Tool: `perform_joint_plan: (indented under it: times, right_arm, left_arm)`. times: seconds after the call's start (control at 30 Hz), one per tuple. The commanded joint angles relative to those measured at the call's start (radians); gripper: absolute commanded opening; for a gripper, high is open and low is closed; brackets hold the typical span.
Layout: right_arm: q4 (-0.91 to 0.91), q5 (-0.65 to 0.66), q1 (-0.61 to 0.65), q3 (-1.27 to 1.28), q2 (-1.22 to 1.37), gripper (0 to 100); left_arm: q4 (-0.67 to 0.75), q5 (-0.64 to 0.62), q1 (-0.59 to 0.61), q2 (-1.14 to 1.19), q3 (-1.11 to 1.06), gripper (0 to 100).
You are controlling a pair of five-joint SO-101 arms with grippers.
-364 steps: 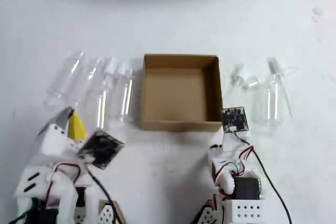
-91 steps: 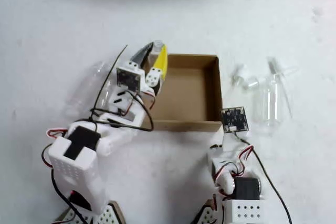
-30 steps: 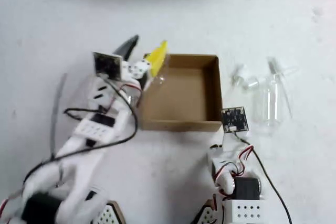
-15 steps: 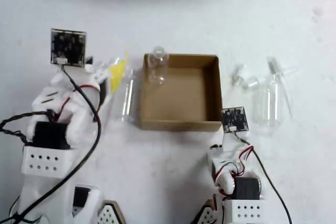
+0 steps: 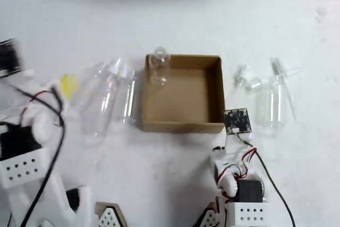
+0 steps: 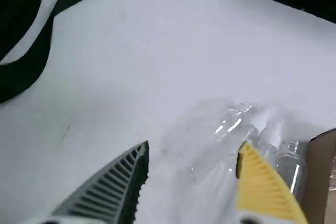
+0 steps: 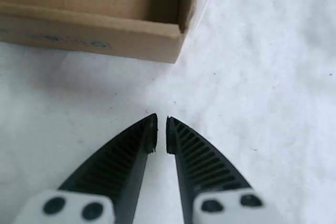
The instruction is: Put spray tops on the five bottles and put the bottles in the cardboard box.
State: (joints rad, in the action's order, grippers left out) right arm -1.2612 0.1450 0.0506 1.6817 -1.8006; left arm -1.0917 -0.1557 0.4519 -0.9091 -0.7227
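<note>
The cardboard box (image 5: 183, 93) sits open at mid-table. One clear bottle (image 5: 159, 65) stands upright in its far left corner. More clear bottles (image 5: 109, 97) lie side by side left of the box, also seen as bottles (image 6: 231, 135) ahead of my left gripper (image 6: 192, 148). That gripper is open and empty, with a grey finger and a yellow finger (image 5: 68, 84), out at the table's left. Right of the box lie a clear bottle (image 5: 273, 102) and spray tops (image 5: 245, 78). My right gripper (image 7: 161, 135) is shut and empty, just in front of the box's near right corner (image 7: 178, 30).
The right arm's base (image 5: 239, 195) and its camera board (image 5: 237, 120) stand close to the box's near right corner. The left arm's white body (image 5: 21, 152) takes up the near left. White table (image 5: 175, 19) stretches bare behind the box.
My left arm has drawn back from the box to the far left, its gripper now open. The bottle it carried stands in the box's far left corner. The right arm has not moved.
</note>
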Motion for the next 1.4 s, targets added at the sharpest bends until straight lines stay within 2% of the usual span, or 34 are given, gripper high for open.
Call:
perform_joint_plan:
  times: [0.0,0.17,0.4,0.5,0.63,0.97,1.2,1.37]
  right_arm:
    - [-0.005,0.008,-0.001,0.009,-0.001,1.5]
    - [-0.005,0.008,-0.001,0.009,-0.001,1.5]
    - [-0.005,0.008,-0.001,0.009,-0.001,1.5]
    - [-0.005,0.008,-0.001,0.009,-0.001,1.5]
    - [-0.005,0.008,-0.001,0.009,-0.001,1.5]
    - [-0.005,0.008,-0.001,0.009,-0.001,1.5]
    - [-0.005,0.008,-0.001,0.009,-0.001,1.5]
    - [-0.005,0.008,-0.001,0.009,-0.001,1.5]
  left_arm:
    - [-0.043,0.146,-0.002,-0.021,-0.009,26]
    - [-0.094,0.387,-0.031,-0.021,-0.058,25]
    - [-0.092,0.700,-0.033,-0.021,-0.115,25]
    - [-0.097,0.779,-0.033,-0.021,-0.115,25]
    - [-0.098,0.821,-0.036,-0.019,-0.117,25]
    - [-0.091,0.825,-0.038,-0.021,-0.209,25]
    - [-0.094,0.847,-0.074,0.010,-0.029,25]
    - [-0.270,0.841,-0.183,0.237,0.169,25]
